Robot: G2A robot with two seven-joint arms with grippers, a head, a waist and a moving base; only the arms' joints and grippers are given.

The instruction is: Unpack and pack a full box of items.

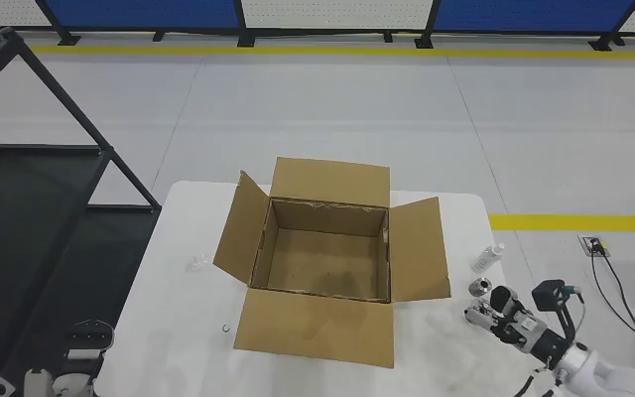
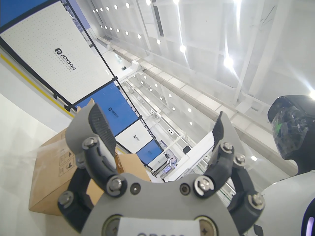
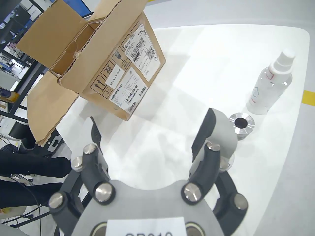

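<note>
Box (image 1: 316, 330) empty, flaps open; bottle (image 1: 486, 259), metal cylinder (image 1: 479, 288) at table's right edge; left gripper (image 2: 157, 112), right gripper (image 3: 153, 124) wide, empty. Packing remains.

We see the left gripper (image 2: 157, 121) as a pale grey metal plate carrying black linkage bars, with silver round-head screws at every joint. Its grey fingers (image 2: 76, 126) are faced with black ribbed pads (image 2: 101, 124), and a white label (image 2: 157, 227) sits at the plate's base. The right gripper (image 3: 152, 124) is of the same make. The head (image 2: 290, 126) is a glossy black visor above a smooth white torso (image 2: 283, 197). From above, the right arm (image 1: 556, 347) is white with black joints and a small teal part.
</note>
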